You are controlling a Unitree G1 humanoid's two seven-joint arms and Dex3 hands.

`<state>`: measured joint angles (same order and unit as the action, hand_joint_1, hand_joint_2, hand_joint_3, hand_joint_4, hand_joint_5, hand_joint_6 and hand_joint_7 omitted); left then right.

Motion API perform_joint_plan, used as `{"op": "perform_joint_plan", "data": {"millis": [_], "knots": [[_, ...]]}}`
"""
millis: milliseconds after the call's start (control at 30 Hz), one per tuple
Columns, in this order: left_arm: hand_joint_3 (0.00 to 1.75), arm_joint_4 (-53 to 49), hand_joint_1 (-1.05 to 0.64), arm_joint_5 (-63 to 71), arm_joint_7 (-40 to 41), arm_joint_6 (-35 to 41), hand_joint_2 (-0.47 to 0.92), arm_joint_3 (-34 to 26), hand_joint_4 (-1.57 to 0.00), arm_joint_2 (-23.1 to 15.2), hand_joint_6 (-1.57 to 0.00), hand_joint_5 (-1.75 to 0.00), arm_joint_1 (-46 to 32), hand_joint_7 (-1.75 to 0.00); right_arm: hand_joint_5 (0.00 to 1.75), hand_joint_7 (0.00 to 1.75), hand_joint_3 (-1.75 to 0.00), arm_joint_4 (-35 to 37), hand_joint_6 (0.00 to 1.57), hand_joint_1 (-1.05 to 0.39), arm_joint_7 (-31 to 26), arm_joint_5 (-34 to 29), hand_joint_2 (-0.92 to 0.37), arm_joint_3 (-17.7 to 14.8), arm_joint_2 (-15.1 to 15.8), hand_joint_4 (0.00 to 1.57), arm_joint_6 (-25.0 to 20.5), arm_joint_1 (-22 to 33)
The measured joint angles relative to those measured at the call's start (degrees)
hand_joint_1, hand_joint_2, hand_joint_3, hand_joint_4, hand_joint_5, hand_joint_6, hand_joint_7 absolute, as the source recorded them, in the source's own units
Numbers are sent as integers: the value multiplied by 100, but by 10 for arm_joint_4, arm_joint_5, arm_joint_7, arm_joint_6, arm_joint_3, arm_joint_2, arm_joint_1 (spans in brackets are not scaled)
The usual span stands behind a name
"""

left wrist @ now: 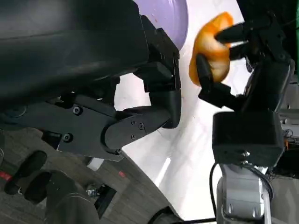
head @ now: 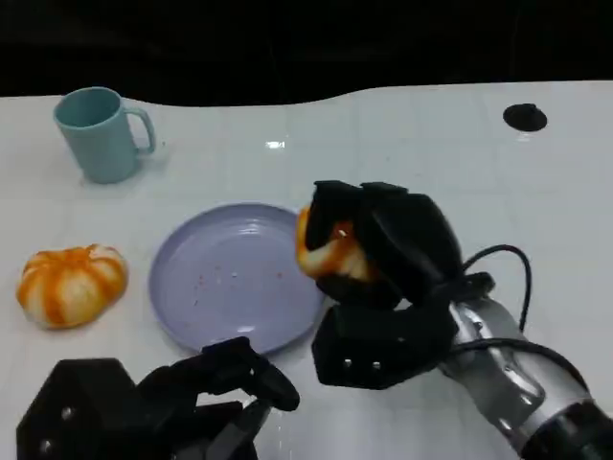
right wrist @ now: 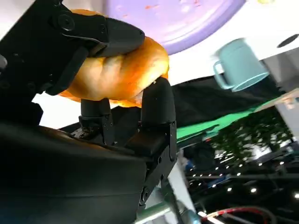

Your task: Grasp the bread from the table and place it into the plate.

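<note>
The left hand (head: 163, 402) sits low at about 7 o'clock, nearest the camera, with its fingers curled loosely and nothing in them. A bit farther, at about 5 o'clock, the right hand (head: 383, 278) wraps its fingers around the bread (head: 326, 251) and holds it up at the plate (head: 206, 287)'s right edge, so the grab looks done and the drop is left. There is open room over the plate toward 9 o'clock; another bun (head: 72, 285) lies at 9 o'clock and a mug (head: 99, 134) at 11 o'clock, both well apart from the plate.

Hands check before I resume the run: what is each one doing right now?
Left hand: holds nothing, fingers nearly closed, low near the plate.
Right hand: grips the bread at the plate's edge.
</note>
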<state>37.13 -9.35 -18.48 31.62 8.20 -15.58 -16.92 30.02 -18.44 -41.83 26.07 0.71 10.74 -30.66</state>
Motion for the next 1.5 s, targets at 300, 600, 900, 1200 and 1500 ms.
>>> {"op": "perform_joint_plan", "data": {"millis": [300, 600, 900, 1200, 1500], "knots": [[66, 12, -40, 2, 2, 0, 87, 11, -69, -1, -47, -175, -12, -167, 175, 129, -114, 55, 78, -19, 10, 16, -40, 18, -46, 90, 8, -50], [72, 23, -40, 3, 9, 8, 84, 21, -69, -1, -45, -175, -18, -169, 175, 96, -94, 136, 83, -16, 16, 43, -49, 17, -89, 80, 13, -109], [82, 38, -37, -2, 9, 38, 79, 29, -69, -12, -45, -175, -14, -171, 39, 2, -13, 146, 62, -53, 135, 39, -91, 48, -96, 39, -78, -128], [96, 40, -37, -8, 9, 46, 70, 28, -71, -17, -47, -175, -3, -170, 18, 0, -28, 84, 22, -77, 287, 9, -92, 89, -71, 7, -162, -137], [96, 44, -37, -14, 10, 63, 70, 28, -71, -17, -47, -175, 2, -171, 17, 1, -33, -14, 15, -83, 381, 16, -92, 89, -39, 4, -194, -116]]}}
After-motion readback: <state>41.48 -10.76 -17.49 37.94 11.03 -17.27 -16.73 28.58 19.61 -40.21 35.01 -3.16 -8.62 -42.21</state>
